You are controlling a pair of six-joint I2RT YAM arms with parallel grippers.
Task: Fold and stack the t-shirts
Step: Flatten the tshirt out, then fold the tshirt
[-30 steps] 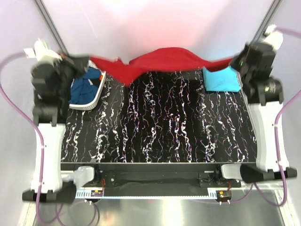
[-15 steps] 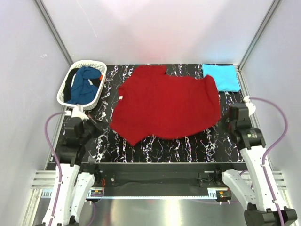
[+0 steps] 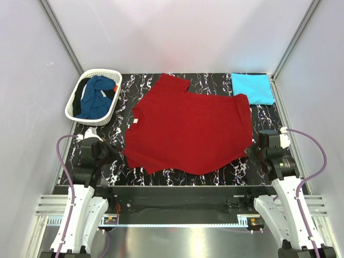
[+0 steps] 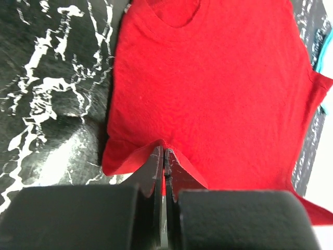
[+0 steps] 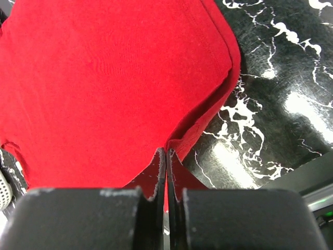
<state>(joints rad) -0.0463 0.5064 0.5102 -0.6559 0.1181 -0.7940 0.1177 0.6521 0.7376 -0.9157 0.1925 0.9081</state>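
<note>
top external: red t-shirt (image 3: 188, 129) outspread

I see a white lattice basket (image 3: 102, 71) well ahead of my left pincer (image 4: 164, 156) and a little to its left. The black, white-veined table (image 3: 215, 85) spreads beneath and ahead of that pincer. Plain white walls (image 3: 188, 37) stand beyond it.

Three t-shirts: one spread out, one folded, one crumpled.
The red t-shirt (image 3: 191, 129) lies spread flat across the middle of the frame, collar toward the left and its lower edge tented up at both corners. The turquoise t-shirt (image 3: 252, 88) sits folded in a neat rectangle at the upper right. The dark blue t-shirt (image 3: 95, 99) is crumpled in the basket (image 3: 86, 121) at the upper left.
</note>
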